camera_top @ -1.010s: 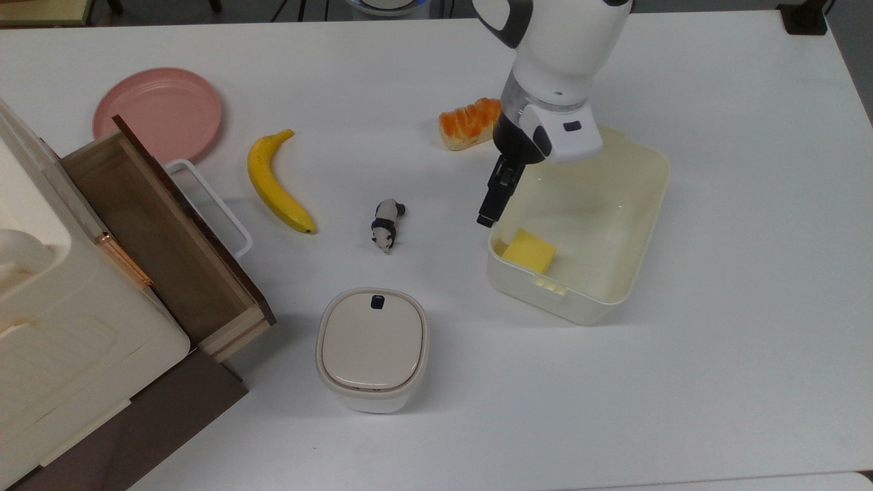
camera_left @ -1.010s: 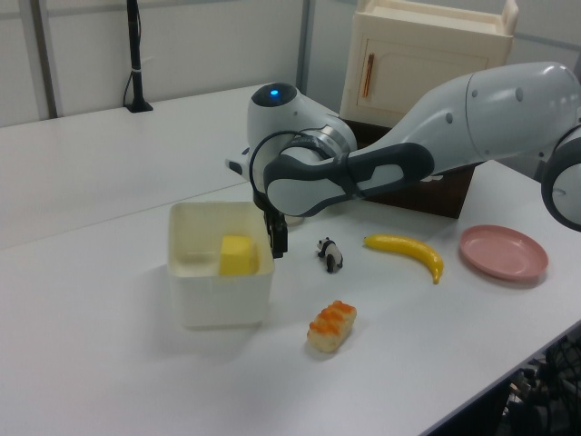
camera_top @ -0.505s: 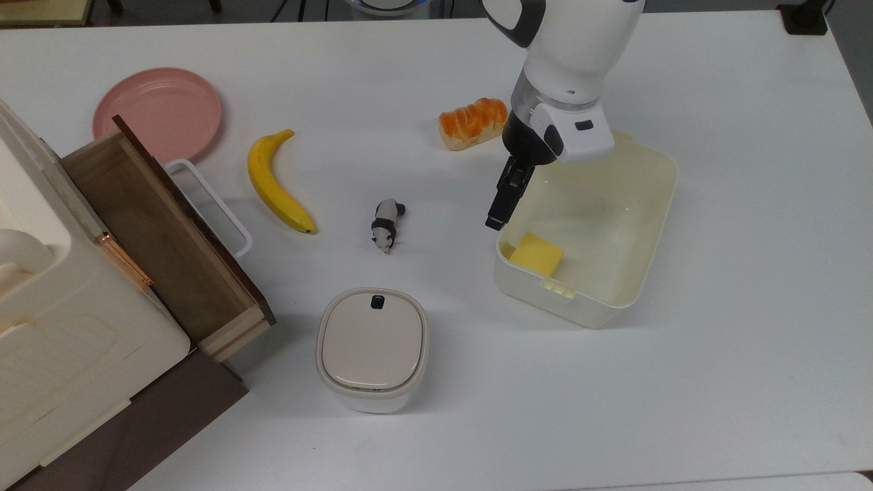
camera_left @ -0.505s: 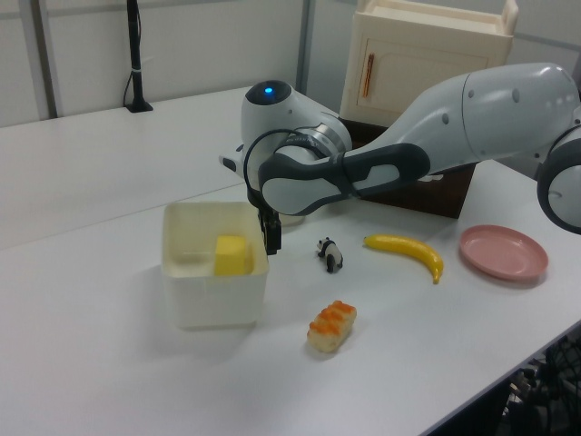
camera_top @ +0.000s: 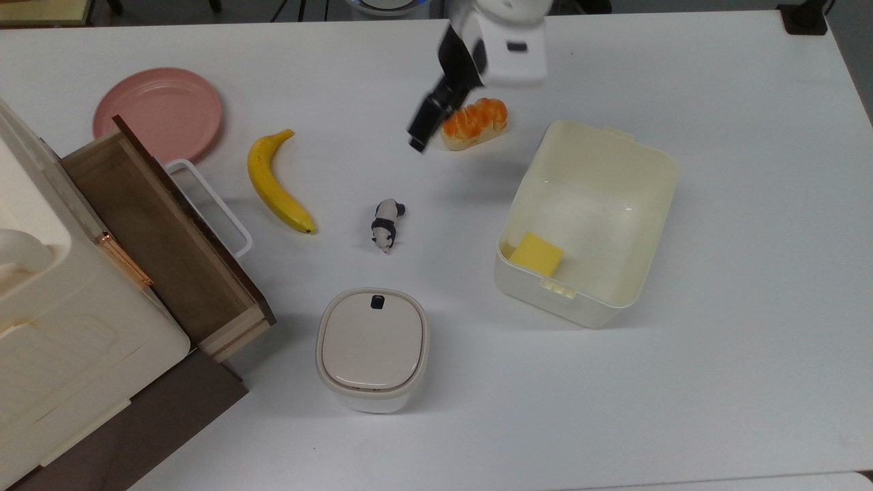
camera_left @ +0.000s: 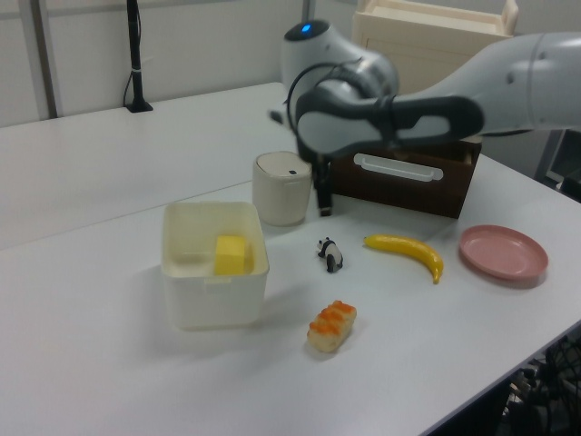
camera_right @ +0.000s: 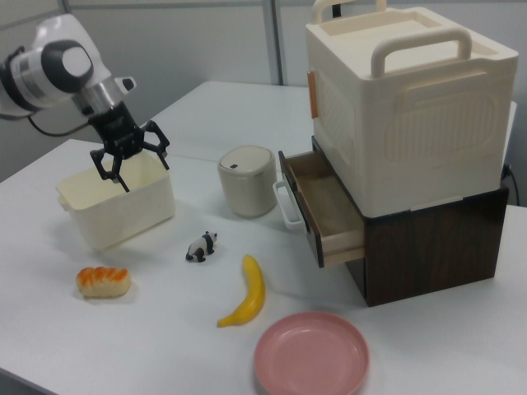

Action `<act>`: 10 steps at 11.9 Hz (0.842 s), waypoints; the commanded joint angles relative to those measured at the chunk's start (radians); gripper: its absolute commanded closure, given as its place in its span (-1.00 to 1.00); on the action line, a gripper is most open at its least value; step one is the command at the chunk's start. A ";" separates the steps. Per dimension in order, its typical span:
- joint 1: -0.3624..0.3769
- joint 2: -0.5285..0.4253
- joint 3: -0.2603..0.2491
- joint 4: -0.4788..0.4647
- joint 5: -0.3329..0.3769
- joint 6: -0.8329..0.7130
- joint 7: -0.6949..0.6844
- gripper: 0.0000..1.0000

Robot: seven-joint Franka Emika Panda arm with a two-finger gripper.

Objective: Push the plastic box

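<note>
I see the arm (camera_top: 501, 20) cut off by the top view's upper edge. The big cabinet (camera_top: 41, 327) runs off the top view's left edge. In the left view, the arm covers part of the cabinet (camera_left: 436, 27), and the gripper (camera_left: 322, 202) is blurry.

The top view looks straight down, while left and right views face the table (camera_top: 750, 204) from opposite sides.
</note>
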 commanded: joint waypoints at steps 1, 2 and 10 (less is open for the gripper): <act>-0.035 -0.116 0.000 -0.040 0.051 -0.128 0.061 -1.00; -0.042 -0.144 0.001 -0.044 0.068 -0.153 0.133 -1.00; -0.186 -0.192 -0.008 -0.043 0.260 -0.153 0.834 -1.00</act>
